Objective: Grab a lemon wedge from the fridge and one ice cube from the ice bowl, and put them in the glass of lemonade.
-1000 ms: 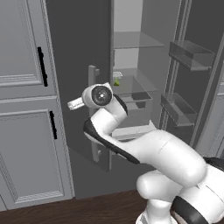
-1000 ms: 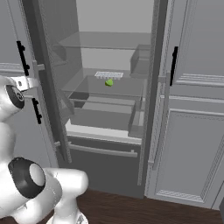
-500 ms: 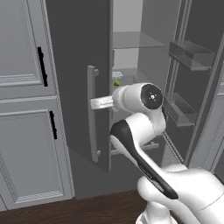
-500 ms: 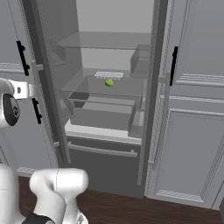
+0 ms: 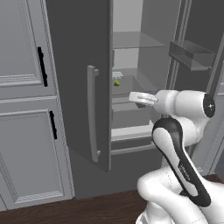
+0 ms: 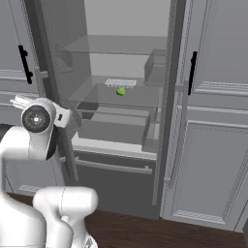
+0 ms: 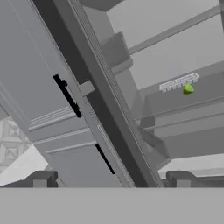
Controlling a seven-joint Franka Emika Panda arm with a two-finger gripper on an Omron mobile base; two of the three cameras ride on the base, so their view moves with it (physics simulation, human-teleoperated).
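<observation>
While panelled cabinets [image 5: 26, 131] flank it at left, we see the fridge [image 5: 83, 57] open, matte dark grey, glass-shelved; the wedge [image 6: 120, 91] sits beside a ridged white tray [image 6: 120, 83]. Our gripper [image 7: 109, 179] gapes empty, tips cropped.

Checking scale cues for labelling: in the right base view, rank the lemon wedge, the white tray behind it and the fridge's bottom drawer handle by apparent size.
1. Bottom drawer handle, longest, though nearest the camera.
2. White tray.
3. Lemon wedge, by far the smallest.
</observation>
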